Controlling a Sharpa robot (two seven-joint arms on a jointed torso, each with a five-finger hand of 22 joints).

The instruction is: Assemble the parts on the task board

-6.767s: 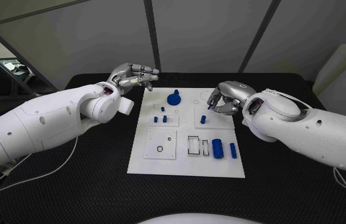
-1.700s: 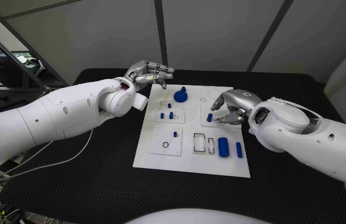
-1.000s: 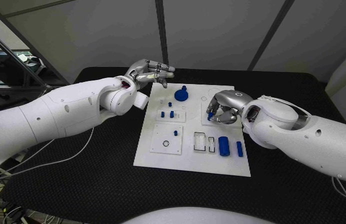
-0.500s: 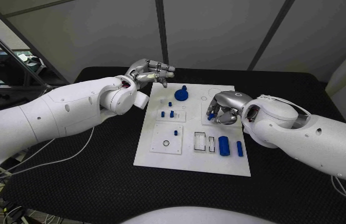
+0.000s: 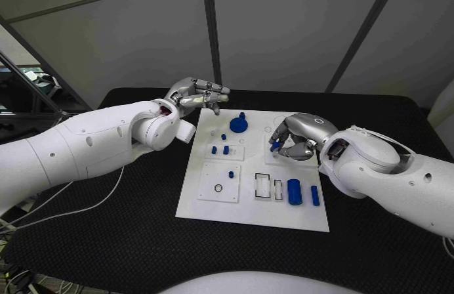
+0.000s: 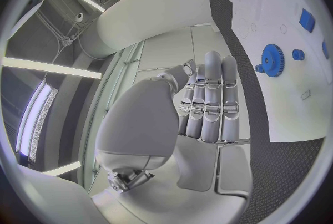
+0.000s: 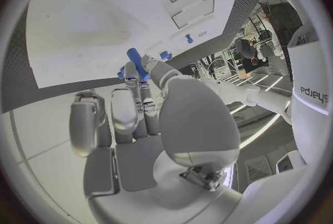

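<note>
Over the board's (image 5: 248, 205) far right: right hand (image 5: 293, 138) pinches a blue peg (image 5: 275, 146).
Head view: black counter (image 5: 378, 222) lies bare around the board; gear (image 5: 239, 125) and small parts sit nearby; left hand (image 5: 199, 96) hovers past the far-left corner, fingers loosely curled, holding nothing.
Right wrist view: the peg (image 7: 136, 62) sticks out between fingertips, above the board.

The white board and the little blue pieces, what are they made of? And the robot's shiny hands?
The task board looks like smooth matte white plastic, flat with cut-out slots. The blue parts, like the gear, look like moulded or printed plastic: even colour, no shine. The right hand and left hand look like silvery metal or metal-coated plastic; I can't tell which.
</note>
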